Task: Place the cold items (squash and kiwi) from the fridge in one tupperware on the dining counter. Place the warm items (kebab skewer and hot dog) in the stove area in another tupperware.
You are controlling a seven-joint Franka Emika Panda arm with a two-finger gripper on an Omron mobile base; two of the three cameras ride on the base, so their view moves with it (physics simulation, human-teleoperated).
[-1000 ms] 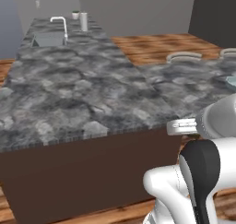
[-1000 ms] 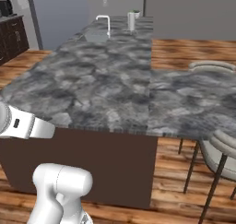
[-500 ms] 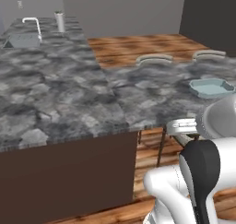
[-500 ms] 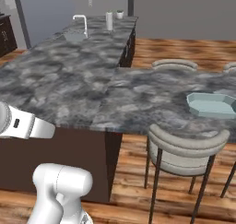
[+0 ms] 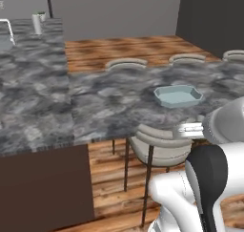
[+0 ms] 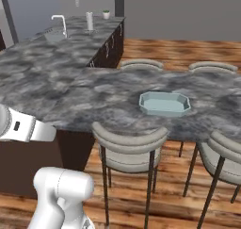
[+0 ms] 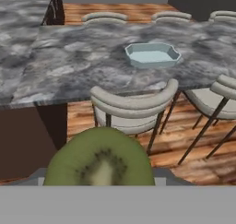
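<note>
From the hand view, a cut kiwi (image 7: 101, 158) sits right up close at 6 o'clock, green with a pale middle and tiny dark seeds. It covers the spot where the gripper tips would be, so I cannot tell how far apart the jaws are, or if they are squeezing it. The kiwi does seem to ride with the hand. The two base views show a white arm (image 5: 209, 178) low down, and they show more of the room. The right base view has a sink tap (image 6: 60, 23) far off at 11 o'clock. A pale blue tupperware (image 6: 164, 103) sits open on the grey stone dining counter (image 6: 84, 89), a bit right of the middle. In the hand view this tupperware (image 7: 152, 55) is at 1 o'clock. A grey stool (image 6: 129, 148) stands tucked at the near edge of the counter, just below the tub.
</note>
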